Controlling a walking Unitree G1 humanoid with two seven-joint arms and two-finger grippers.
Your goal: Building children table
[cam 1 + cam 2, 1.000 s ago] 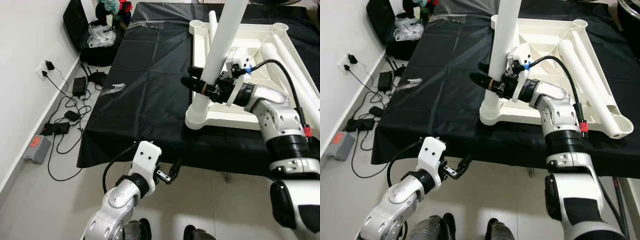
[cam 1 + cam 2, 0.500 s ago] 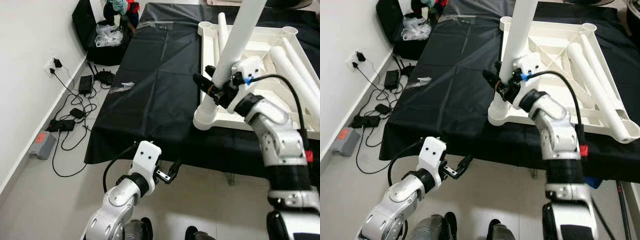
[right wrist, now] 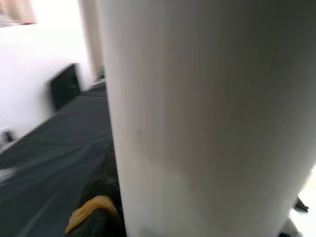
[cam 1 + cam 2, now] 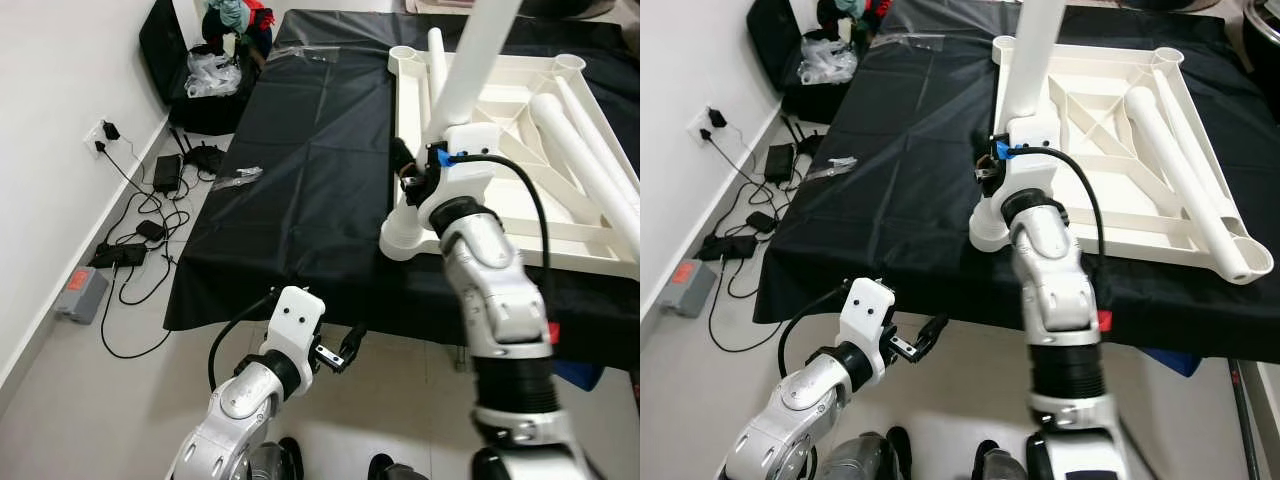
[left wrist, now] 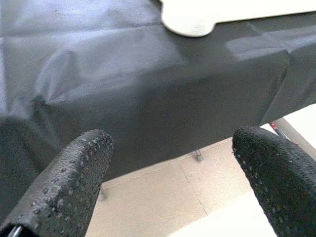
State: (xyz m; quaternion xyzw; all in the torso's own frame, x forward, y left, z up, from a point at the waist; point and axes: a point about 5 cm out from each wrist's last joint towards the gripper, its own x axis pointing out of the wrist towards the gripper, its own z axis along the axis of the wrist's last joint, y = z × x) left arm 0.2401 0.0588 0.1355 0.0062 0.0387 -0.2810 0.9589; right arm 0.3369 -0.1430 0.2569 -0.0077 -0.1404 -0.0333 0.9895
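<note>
An upturned white children's table point(image 4: 520, 215) lies on a black-covered table point(image 4: 300, 170). One white leg point(image 4: 470, 60) stands in the near-left corner socket point(image 4: 402, 236), leaning slightly. My right gripper point(image 4: 408, 175) is shut on this leg just above the socket; in the right wrist view the leg point(image 3: 207, 113) sits close against a black finger point(image 3: 98, 197). A loose white leg point(image 4: 1180, 150) lies across the upturned top. My left gripper point(image 4: 340, 352) hangs low before the table's near edge, open and holding nothing, with its fingers point(image 5: 74, 173) wide apart.
A clear plastic packet point(image 4: 240, 176) lies on the cloth at the left edge. Cables and adapters point(image 4: 140, 230) cover the floor by the white wall, with a black bag and plastic bags point(image 4: 200, 70) farther back. Tiled floor lies before the table.
My right arm has swung from the right side round to the front of the leg, its gripper staying on the leg. The camera shifted a little. The left arm has not moved.
</note>
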